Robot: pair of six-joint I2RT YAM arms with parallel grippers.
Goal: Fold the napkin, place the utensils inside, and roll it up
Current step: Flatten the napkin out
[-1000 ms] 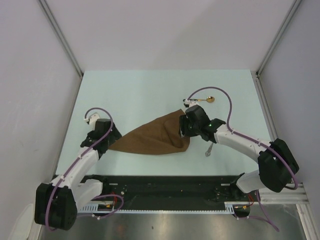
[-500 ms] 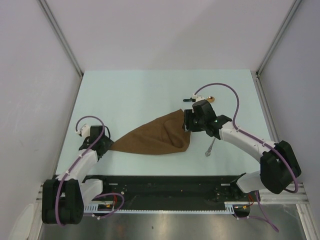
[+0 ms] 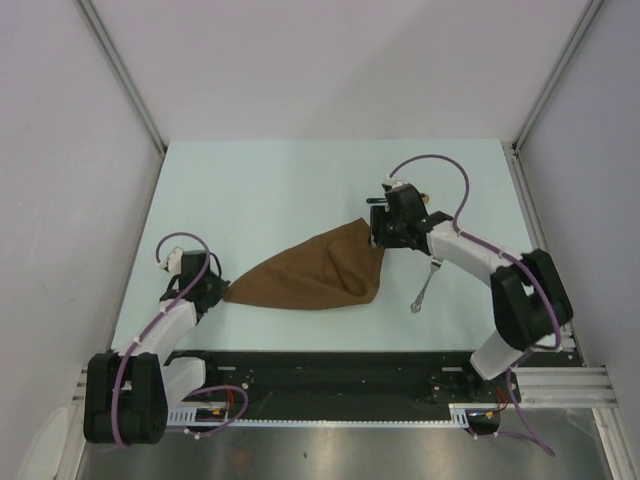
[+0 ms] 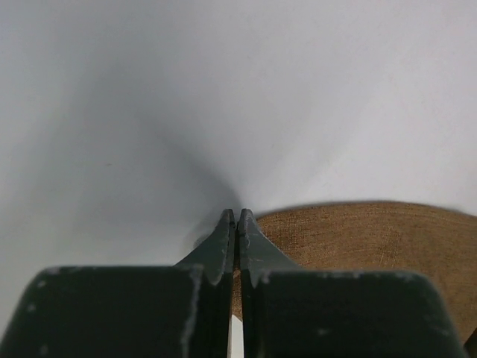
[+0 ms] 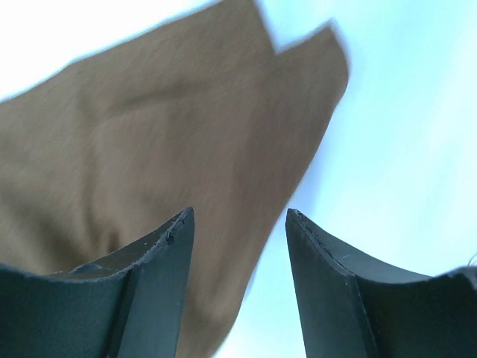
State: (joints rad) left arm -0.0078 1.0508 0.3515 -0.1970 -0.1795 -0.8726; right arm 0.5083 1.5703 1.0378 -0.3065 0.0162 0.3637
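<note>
Here, the napkin (image 3: 310,275) lies flat on the pale table (image 3: 270,190), in a rough triangle shape that stretches between the two arms. Its narrow left tip is at the left gripper (image 4: 236,215). In the left wrist view the two jaws are pressed together, and a strip of brown cloth shows in the slit between them, so this gripper is clamped on the tip of the napkin. The right gripper (image 5: 238,216) hangs over the wide right end of the napkin, at its upper corner. Its jaws stand apart and hold nothing; in the right wrist view the cloth is below them, and two corners of it show side by side at the top.

The right wrist view is a little blurred, so I cannot say whether the fingertips touch the cloth. The second utensil (image 3: 424,197) is partly hidden behind the right gripper; its dark handle shows to the left of it and its gold end to the right.

The fork (image 3: 424,288) lies on the table just to the right of the napkin, apart from it, and the forearm of the right arm crosses above its upper end. A purple cable (image 3: 445,170) makes a loop over the right wrist.
</note>
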